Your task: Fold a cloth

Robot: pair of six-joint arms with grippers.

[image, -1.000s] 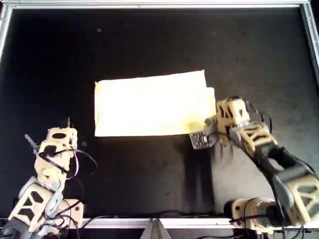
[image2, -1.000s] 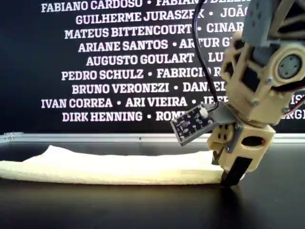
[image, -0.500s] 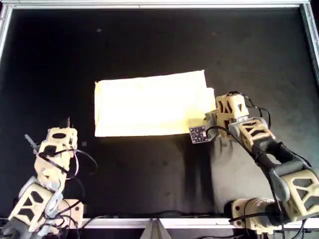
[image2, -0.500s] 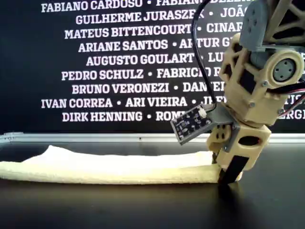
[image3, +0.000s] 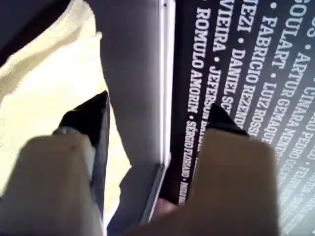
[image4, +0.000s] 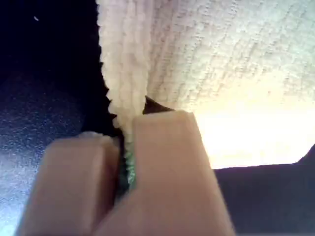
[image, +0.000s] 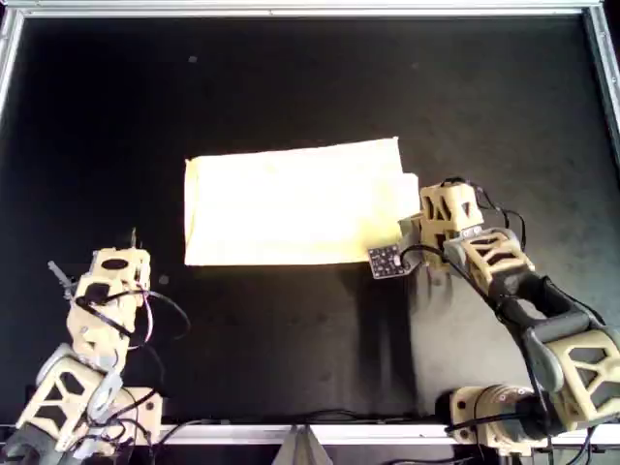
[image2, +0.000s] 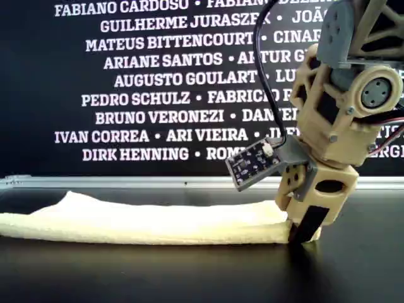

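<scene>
The cloth lies folded flat as a pale yellow rectangle on the black tabletop, its doubled edge pinched between the jaws of the right end effector, which meets it at the corner on the overhead view's right. A small circuit board juts from that arm just above the cloth. The left end effector is well apart from the cloth, jaws spread and holding nothing, facing a metal rail and a banner of white names.
</scene>
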